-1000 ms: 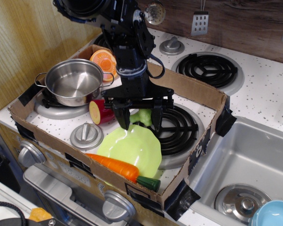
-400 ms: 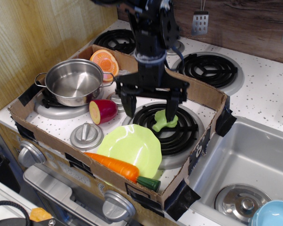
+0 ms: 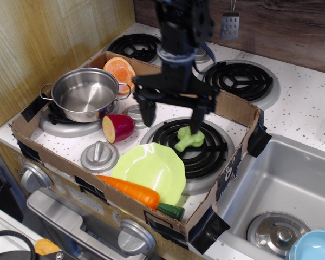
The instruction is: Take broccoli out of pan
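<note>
The small pale lime-green plastic broccoli floret (image 3: pixel 189 139) lies on the black coil burner (image 3: pixel 189 144) at the front right of the toy stove, out of the shiny round stainless-steel pan (image 3: pixel 85 95), which sits well apart on the left burner and shows only bare metal inside. Above the coil hangs the black robot gripper (image 3: pixel 171 117), its two fingers spread wide apart and holding nothing (one finger tip looks just above the floret; contact cannot be told). A flat lime-green scalloped plate (image 3: pixel 150 169) lies just in front of the burner, with an orange toy carrot (image 3: pixel 132 192) along its front edge. A red-skinned toy fruit half (image 3: pixel 116 128) rests between pan and burner, all inside a low cardboard tray (image 3: pixel 234 110).
</note>
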### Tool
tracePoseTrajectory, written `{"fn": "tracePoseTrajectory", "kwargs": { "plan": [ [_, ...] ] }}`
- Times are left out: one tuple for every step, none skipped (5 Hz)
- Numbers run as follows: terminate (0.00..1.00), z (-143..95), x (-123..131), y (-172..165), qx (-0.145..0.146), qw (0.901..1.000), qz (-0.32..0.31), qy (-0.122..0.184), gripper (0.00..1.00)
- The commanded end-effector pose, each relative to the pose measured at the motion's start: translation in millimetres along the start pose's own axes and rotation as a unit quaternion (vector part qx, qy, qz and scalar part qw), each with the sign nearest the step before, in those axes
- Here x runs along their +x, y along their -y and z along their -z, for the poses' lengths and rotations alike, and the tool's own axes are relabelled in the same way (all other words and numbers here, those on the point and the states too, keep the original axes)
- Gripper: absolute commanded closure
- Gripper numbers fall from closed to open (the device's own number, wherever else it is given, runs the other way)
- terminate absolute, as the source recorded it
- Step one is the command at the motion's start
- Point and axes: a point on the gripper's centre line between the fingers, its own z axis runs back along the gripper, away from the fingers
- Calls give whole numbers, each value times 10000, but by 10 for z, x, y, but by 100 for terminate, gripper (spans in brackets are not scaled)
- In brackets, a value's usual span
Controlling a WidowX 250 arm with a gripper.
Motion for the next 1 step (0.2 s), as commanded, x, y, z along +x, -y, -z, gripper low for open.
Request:
{"fn": "tracePoseTrajectory", "kwargs": {
  "plan": [
    [100,-314,145,-368,176,9997,-35,140,0]
  ]
}}
